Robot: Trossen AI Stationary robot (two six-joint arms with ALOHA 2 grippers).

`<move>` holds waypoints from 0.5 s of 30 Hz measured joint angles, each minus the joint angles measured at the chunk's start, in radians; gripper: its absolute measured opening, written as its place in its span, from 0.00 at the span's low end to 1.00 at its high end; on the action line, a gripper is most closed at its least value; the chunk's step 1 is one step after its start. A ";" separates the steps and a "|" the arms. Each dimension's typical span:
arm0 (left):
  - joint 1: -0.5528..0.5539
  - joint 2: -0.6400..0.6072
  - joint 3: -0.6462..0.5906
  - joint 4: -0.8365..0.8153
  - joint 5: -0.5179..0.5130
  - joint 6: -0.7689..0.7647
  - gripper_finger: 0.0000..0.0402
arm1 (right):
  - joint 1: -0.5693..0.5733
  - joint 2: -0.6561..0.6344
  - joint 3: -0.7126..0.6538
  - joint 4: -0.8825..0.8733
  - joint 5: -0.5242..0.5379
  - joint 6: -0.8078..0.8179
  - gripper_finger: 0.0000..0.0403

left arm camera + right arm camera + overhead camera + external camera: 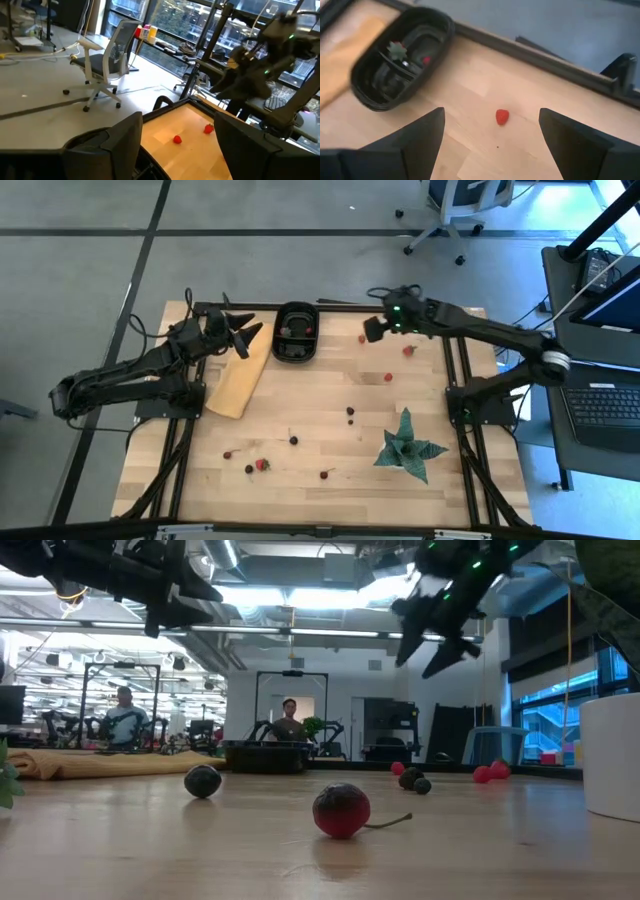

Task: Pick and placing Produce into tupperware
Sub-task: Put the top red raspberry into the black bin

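Note:
The black tupperware tub (297,332) sits by the table's far edge and holds a few pieces, among them a strawberry with a green cap (397,49). Red strawberries (408,351) and dark berries (350,413) lie scattered over the table. My right gripper (368,332) hovers open, to the right of the tub, above a single strawberry (502,116) that shows between its fingers. My left gripper (252,337) is open too, raised over the tan cloth (240,375) left of the tub. In the low view a red cherry (341,810) lies nearest.
A green spiky plant in a white pot (407,445) stands near the table's right front. More berries lie near the front, around a strawberry (262,464). A dark frame rail (545,57) runs along the far edge. People sit in the room behind (289,720).

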 joint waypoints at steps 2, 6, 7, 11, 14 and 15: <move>0.000 0.000 0.000 -0.005 0.000 -0.019 0.60 | 0.001 0.066 0.022 -0.002 -0.003 0.015 0.81; 0.000 0.000 0.000 -0.035 0.037 -0.044 0.60 | -0.034 0.172 0.030 -0.007 -0.091 0.019 0.81; 0.000 0.000 0.000 -0.038 0.049 -0.044 0.60 | -0.048 0.197 0.029 -0.004 -0.124 0.023 0.81; 0.000 0.000 0.000 -0.053 0.072 -0.044 0.60 | -0.080 0.296 0.024 -0.003 -0.176 0.013 0.81; 0.000 0.000 0.000 -0.054 0.072 -0.044 0.60 | -0.082 0.354 0.024 0.033 -0.180 -0.016 0.81; 0.000 0.000 0.000 -0.055 0.072 -0.045 0.60 | -0.082 0.370 0.024 0.047 -0.180 -0.031 0.81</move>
